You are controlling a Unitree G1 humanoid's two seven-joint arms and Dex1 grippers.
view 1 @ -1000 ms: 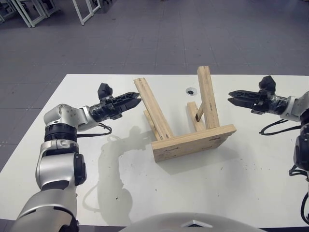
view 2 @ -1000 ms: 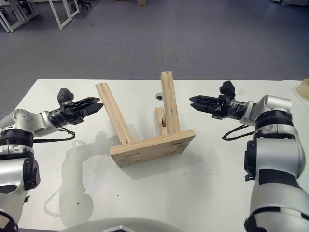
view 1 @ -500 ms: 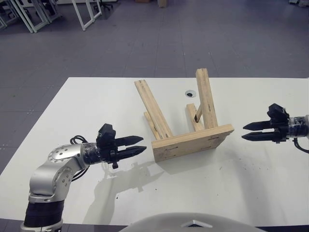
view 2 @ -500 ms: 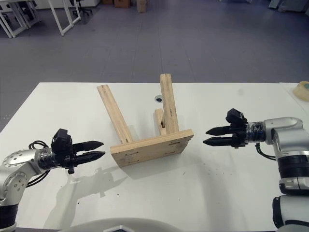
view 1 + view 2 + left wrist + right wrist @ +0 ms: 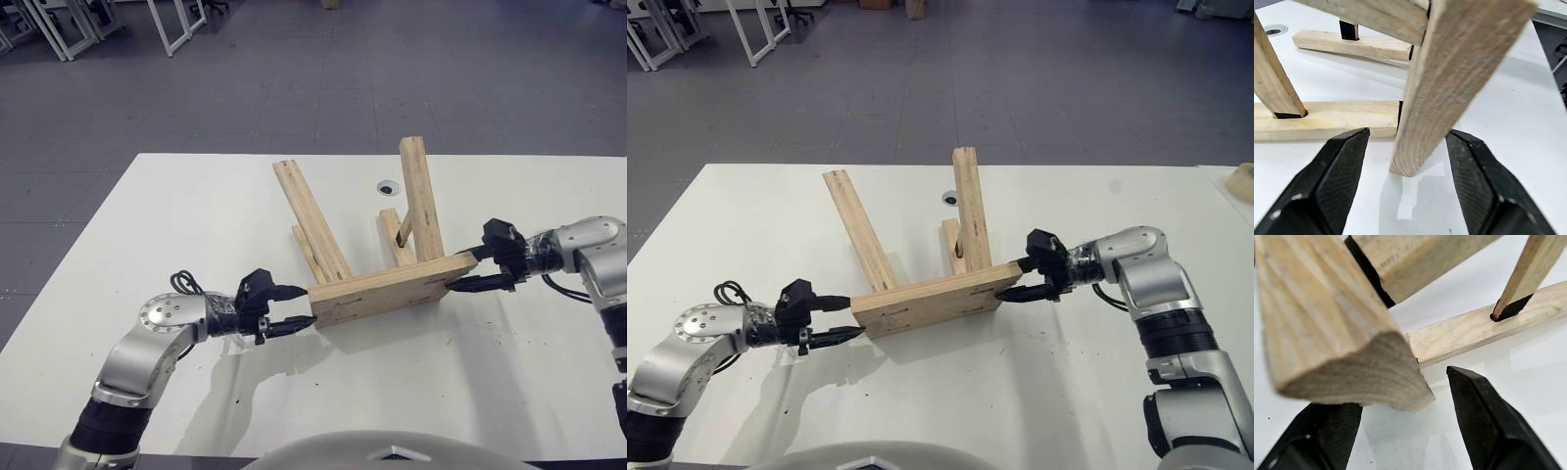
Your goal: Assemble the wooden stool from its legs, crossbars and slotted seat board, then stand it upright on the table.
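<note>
Both arms have closed in on the stool since half a second ago. The left gripper has advanced from a position well short of the seat board to the board's left end. The right gripper has advanced likewise to the board's right end. The stool itself has not shifted on the bench.

Current condition:

- Stool: assembled, lying on its side near the middle of the bench. The seat board stands on one long edge, facing the robot. The legs point away from the robot.
- Legs: the two upper legs rise at a slant above the bench. The lower ones lie along the bench surface behind the board.
- Crossbar: seated in a dark slot in a lower leg.
- Left gripper: jaws spread, one finger on each side of the board's left end. A gap shows on both sides.
- Right gripper: jaws spread, straddling the board's right end. Contact with the wood cannot be confirmed.
- Cable port: set in the bench, between the upper legs and beyond them.
</note>
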